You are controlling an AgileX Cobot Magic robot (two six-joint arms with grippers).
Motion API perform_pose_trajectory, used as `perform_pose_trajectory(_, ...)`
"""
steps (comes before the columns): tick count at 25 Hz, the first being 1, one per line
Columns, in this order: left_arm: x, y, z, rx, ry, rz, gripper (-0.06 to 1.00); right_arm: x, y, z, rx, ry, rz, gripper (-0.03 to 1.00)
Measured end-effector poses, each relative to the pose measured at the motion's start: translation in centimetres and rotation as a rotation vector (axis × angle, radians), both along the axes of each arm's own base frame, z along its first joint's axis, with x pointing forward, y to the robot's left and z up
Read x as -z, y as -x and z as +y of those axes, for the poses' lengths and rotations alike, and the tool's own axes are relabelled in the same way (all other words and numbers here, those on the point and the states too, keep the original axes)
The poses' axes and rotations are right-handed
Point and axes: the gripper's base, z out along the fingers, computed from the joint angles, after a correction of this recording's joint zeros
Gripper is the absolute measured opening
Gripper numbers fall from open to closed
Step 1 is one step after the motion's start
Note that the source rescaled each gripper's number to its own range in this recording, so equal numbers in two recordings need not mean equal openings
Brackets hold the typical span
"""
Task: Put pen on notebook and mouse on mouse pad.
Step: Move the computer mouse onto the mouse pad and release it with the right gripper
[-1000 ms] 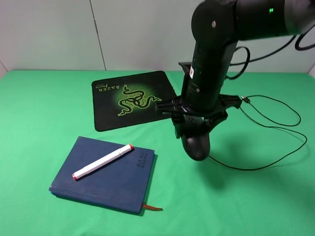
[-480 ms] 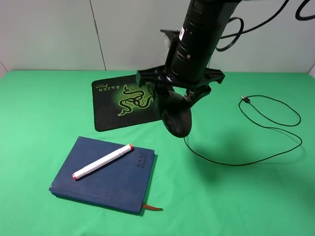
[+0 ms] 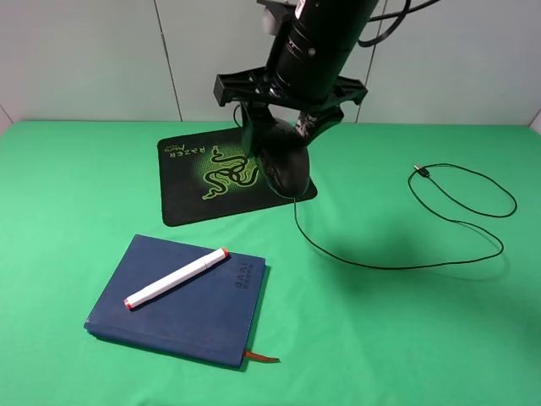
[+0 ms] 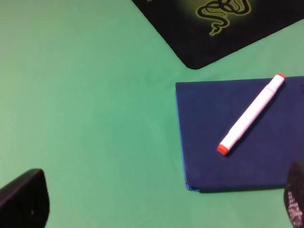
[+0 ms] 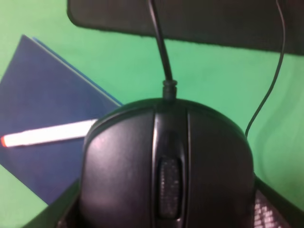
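Clamping the glossy black mouse in my right gripper, ribbed scroll wheel showing, thin cable dangling beneath it; my left gripper spread wide.

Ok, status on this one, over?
Right gripper shut on mouse, aloft by mouse pad. Left gripper open, empty. Pen on notebook. Nothing on pad.

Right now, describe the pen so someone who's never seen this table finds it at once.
On the green tabletop, find the dark blue notebook near the front, closer to the camera than the black mouse pad. The pen lies diagonally across its cover. It is the only white thing on the table, a thick cylinder with orange-red tips; the mouse and pad are black.
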Motion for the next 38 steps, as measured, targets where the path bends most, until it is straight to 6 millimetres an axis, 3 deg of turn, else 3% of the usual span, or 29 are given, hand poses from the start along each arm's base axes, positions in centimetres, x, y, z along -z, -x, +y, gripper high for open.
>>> perform_pose_trajectory(11,0.0,0.0,0.0,0.0,0.0,0.0,1.0,2.0,-5.2,3.9,-0.058,0.009,-0.08,0.0)
perform_pose_trajectory(18,0.0,0.0,0.0,0.0,0.0,0.0,1.0,5.0,-8.5,5.8,-0.067,0.025,-0.147,0.0)
perform_pose_trajectory(30,0.0,0.0,0.0,0.0,0.0,0.0,1.0,11.2,-13.3,5.6,0.011,-0.016,-0.228,0.0)
perform_pose_trajectory(38,0.0,0.0,0.0,0.0,0.0,0.0,1.0,14.3,-14.3,5.6,0.021,-0.009,-0.241,0.0)
